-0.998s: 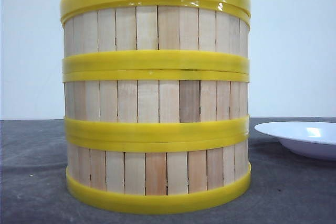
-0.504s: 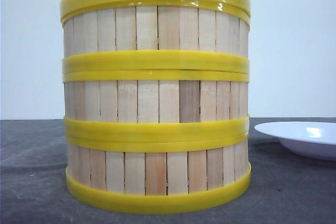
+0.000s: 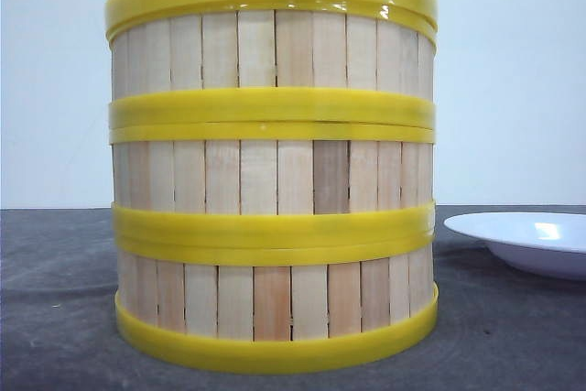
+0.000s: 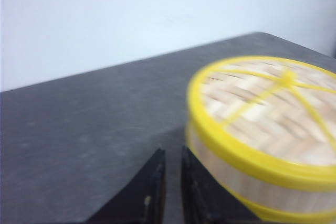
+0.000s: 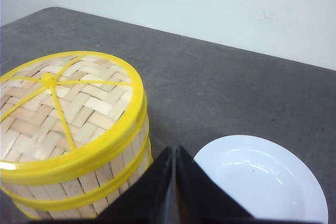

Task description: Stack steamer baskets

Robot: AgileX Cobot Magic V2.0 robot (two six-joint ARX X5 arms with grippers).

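- Already the steamer baskets are standing as one straight column of three on the grey table, rims meeting evenly, with the woven lid sitting on top; judging by that, the stacking is looking finished.
- Just to the column's right, apart from it, a white plate is lying on the table.
- Left gripper: its black fingers are showing only a narrow slit between them and gripping nothing; it is hovering beside the stack near lid height (this view is blurred).
- Right gripper: its fingers are pressing together at the tips, empty, poised over the gap between stack and plate.
- Handling, as a judgement: thin slats and hollow bodies are suggesting light, fairly stiff baskets, so a column this tall is probably tipping easily under a sideways nudge.
- Glossy plastic rims are looking slick; a pinch there is likely sliding, so the better hold is across the wall, one finger inside and one outside, catching under the thick rim lip.
- Materials: walls of vertical pale wood slats, slightly varied in tone (one darker brown strip mid-front); thick smooth yellow bands top and bottom of each tier.
- Lid surface is basket-weave, flat strips crossing, with yellow spokes radiating from a central knob; the table is looking matte and faintly mottled.
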